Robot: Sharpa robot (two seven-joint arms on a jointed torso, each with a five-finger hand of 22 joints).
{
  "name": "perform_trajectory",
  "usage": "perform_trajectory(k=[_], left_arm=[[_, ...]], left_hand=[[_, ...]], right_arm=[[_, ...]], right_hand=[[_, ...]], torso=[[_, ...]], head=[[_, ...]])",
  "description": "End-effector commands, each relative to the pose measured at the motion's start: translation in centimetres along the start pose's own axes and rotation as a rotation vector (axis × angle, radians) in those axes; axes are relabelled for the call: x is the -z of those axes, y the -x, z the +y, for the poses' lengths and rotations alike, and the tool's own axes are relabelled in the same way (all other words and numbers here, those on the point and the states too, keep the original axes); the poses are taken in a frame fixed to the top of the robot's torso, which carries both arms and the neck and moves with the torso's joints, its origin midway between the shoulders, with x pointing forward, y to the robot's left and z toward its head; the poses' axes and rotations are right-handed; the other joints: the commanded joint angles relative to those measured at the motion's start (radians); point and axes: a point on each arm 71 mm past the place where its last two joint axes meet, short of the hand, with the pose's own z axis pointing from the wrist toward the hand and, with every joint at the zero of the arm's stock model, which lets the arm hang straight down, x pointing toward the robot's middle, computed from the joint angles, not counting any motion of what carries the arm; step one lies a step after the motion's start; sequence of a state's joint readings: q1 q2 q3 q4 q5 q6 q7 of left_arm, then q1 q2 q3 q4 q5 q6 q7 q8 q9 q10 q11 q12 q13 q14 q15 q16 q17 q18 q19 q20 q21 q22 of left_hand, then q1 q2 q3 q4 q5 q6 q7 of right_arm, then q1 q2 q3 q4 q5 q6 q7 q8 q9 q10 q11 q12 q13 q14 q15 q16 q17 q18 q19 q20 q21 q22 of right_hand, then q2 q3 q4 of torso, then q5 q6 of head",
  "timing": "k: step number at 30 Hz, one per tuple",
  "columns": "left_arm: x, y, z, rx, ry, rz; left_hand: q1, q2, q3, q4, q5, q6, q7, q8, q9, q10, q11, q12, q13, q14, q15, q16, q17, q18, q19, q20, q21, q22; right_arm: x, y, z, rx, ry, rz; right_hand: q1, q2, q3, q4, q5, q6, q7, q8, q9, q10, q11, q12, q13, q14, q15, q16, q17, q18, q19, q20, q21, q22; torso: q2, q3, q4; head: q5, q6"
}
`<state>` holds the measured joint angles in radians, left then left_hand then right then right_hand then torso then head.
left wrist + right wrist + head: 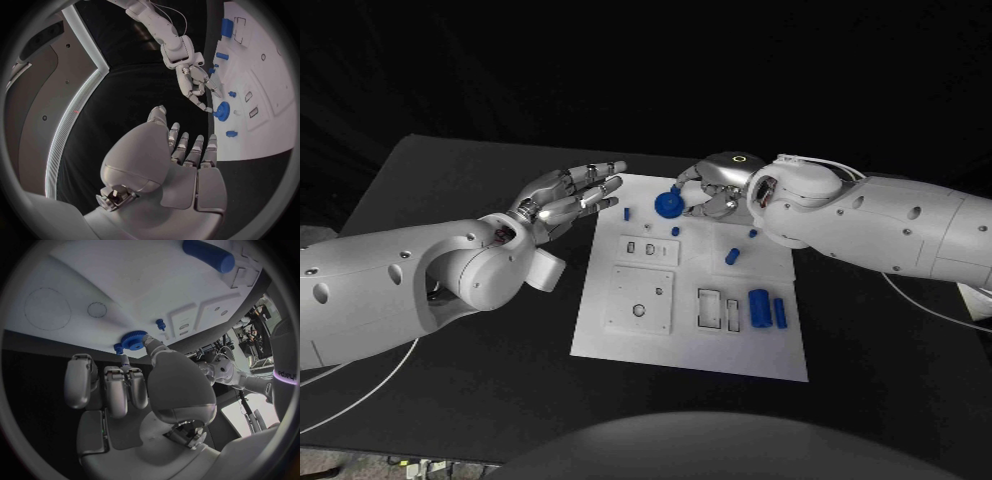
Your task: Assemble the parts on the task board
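The white task board (pixel 687 340) lies in the middle of the black table. My right hand (pixel 715 190) pinches a blue gear (pixel 669 205) between thumb and finger, just over the board's far edge; the gear (pixel 134 339) is close to the white surface. The gear (pixel 221 111) also hangs at the right hand's fingertips (pixel 206 106) in the left wrist view. My left hand (pixel 568 200) hovers at the board's far left corner, fingers spread, holding nothing. Small blue pegs (pixel 676 231) (pixel 731 256) stand on the board. Two blue cylinders (pixel 760 307) lie near its right edge.
White raised plates with slots and holes (pixel 648 250) (pixel 640 305) (pixel 720 310) sit on the board. Another small peg (pixel 629 213) stands near the far left corner, close to the left hand's fingers. Bare black table (pixel 473 380) surrounds the board.
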<state>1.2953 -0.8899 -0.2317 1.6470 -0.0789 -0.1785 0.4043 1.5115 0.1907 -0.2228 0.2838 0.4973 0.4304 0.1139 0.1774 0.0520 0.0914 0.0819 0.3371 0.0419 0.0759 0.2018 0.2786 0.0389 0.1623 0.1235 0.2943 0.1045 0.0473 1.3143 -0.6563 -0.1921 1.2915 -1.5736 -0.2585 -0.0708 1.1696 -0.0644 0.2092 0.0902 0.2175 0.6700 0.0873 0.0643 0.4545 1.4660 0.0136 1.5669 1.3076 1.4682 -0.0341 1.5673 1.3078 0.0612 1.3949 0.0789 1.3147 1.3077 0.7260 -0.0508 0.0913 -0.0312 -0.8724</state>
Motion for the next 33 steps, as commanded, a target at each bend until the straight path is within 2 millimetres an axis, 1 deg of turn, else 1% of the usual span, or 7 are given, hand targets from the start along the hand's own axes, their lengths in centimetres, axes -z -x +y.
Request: perform_trajectory(k=[1, 7, 13, 16, 21, 27, 33], left_arm=[[0.0, -0.2, 0.0, 0.003, -0.006, 0.017], [0.0, -0.1, 0.1, 0.004, -0.005, 0.017], [0.1, 0.0, 0.1, 0.003, -0.007, 0.012], [0.2, 0.1, 0.1, 0.001, -0.008, 0.010], [0.1, 0.0, 0.1, 0.001, -0.011, 0.010], [0.2, -0.1, 0.3, 0.000, -0.014, 0.014], [0.4, 0.0, 0.6, 0.002, -0.011, 0.015]], left_hand=[[0.008, 0.000, 0.006, -0.002, 0.004, -0.001, 0.007, 0.003, 0.001, 0.000, 0.005, 0.005, 0.001, 0.001, 0.005, 0.007, 0.001, -0.017, 0.005, 0.001, 0.007, 0.001], [0.009, 0.001, 0.007, -0.002, 0.004, -0.001, 0.008, 0.004, 0.001, 0.000, 0.006, 0.005, 0.001, 0.001, 0.005, 0.008, 0.001, -0.018, 0.006, 0.001, 0.007, 0.001], [0.009, 0.001, 0.007, -0.002, 0.004, -0.001, 0.008, 0.004, 0.001, 0.000, 0.006, 0.005, 0.001, 0.001, 0.005, 0.008, 0.001, -0.018, 0.006, 0.001, 0.007, 0.001], [0.009, 0.001, 0.007, -0.002, 0.004, -0.001, 0.008, 0.004, 0.001, 0.000, 0.006, 0.005, 0.001, 0.001, 0.005, 0.008, 0.001, -0.018, 0.006, 0.001, 0.007, 0.001], [0.009, 0.001, 0.008, -0.002, 0.005, 0.001, 0.009, 0.004, 0.002, 0.001, 0.007, 0.006, 0.001, 0.001, 0.006, 0.010, 0.001, -0.019, 0.007, 0.001, 0.008, 0.002], [0.010, 0.002, 0.009, -0.002, 0.006, 0.000, 0.009, 0.004, 0.002, 0.001, 0.008, 0.006, 0.001, 0.001, 0.007, 0.012, 0.002, -0.020, 0.008, 0.001, 0.009, 0.002], [0.011, 0.002, 0.010, -0.002, 0.006, -0.001, 0.010, 0.004, 0.001, 0.001, 0.008, 0.006, 0.001, 0.002, 0.008, 0.012, 0.002, -0.021, 0.008, 0.001, 0.009, 0.002]], right_arm=[[0.6, 0.5, -0.2, -0.022, 0.034, -0.066], [1.8, 0.7, -0.9, -0.036, 0.036, -0.093], [3.9, 1.2, -2.2, -0.054, 0.012, -0.130], [5.3, 1.9, -3.4, -0.073, -0.023, -0.141], [7.7, 2.6, -5.8, -0.105, -0.084, -0.142], [10.8, 2.3, -8.7, -0.197, -0.119, -0.182], [12.7, 1.3, -10.7, -0.330, -0.125, -0.226]], right_hand=[[-0.008, 0.008, -0.010, 0.005, -0.010, 0.028, 0.000, 0.009, -0.007, 0.105, -0.005, 0.004, 0.263, 0.103, -0.003, 0.003, 0.263, 0.003, -0.006, -0.002, -0.006, 0.178], [-0.003, 0.018, -0.018, 0.013, -0.011, 0.106, 0.005, 0.032, -0.017, 0.105, -0.001, 0.004, 0.263, 0.103, -0.001, 0.003, 0.263, 0.003, -0.006, -0.001, -0.009, 0.178], [0.023, 0.024, -0.011, 0.005, 0.027, 0.133, 0.005, 0.031, -0.030, 0.105, -0.002, 0.004, 0.263, 0.103, -0.001, 0.003, 0.263, 0.004, -0.006, -0.001, -0.010, 0.178], [0.037, 0.024, -0.006, -0.001, 0.043, 0.134, 0.004, 0.025, -0.037, 0.105, -0.003, 0.004, 0.263, 0.103, -0.002, 0.003, 0.263, 0.004, -0.007, -0.001, -0.013, 0.177], [0.052, 0.018, -0.005, -0.008, 0.039, 0.117, 0.004, 0.009, -0.049, 0.105, -0.003, 0.004, 0.263, 0.103, -0.002, 0.003, 0.263, 0.005, -0.011, -0.001, -0.019, 0.175], [0.054, 0.007, -0.018, -0.002, 0.018, 0.069, -0.001, -0.002, -0.064, 0.105, -0.006, 0.004, 0.263, 0.103, -0.004, 0.003, 0.263, -0.001, 0.008, -0.002, 0.006, 0.184], [0.058, 0.006, -0.026, 0.019, 0.059, 0.057, -0.009, 0.012, -0.039, 0.105, -0.012, 0.004, 0.263, 0.103, -0.008, 0.003, 0.263, -0.013, 0.040, -0.006, 0.056, 0.200]], torso=[[0.000, -0.0004, -0.0009], [0.001, 0.0003, -0.0004], [0.000, -0.0003, -0.0016], [-0.002, -0.0018, -0.0008], [-0.003, -0.0025, 0.0006], [-0.001, 0.0016, -0.0002], [-0.005, -0.0009, -0.0015]], head=[[-0.002, 0.002], [-0.003, 0.005], [-0.006, 0.012], [-0.013, 0.013], [-0.019, 0.018], [-0.019, 0.028], [-0.036, 0.030]])
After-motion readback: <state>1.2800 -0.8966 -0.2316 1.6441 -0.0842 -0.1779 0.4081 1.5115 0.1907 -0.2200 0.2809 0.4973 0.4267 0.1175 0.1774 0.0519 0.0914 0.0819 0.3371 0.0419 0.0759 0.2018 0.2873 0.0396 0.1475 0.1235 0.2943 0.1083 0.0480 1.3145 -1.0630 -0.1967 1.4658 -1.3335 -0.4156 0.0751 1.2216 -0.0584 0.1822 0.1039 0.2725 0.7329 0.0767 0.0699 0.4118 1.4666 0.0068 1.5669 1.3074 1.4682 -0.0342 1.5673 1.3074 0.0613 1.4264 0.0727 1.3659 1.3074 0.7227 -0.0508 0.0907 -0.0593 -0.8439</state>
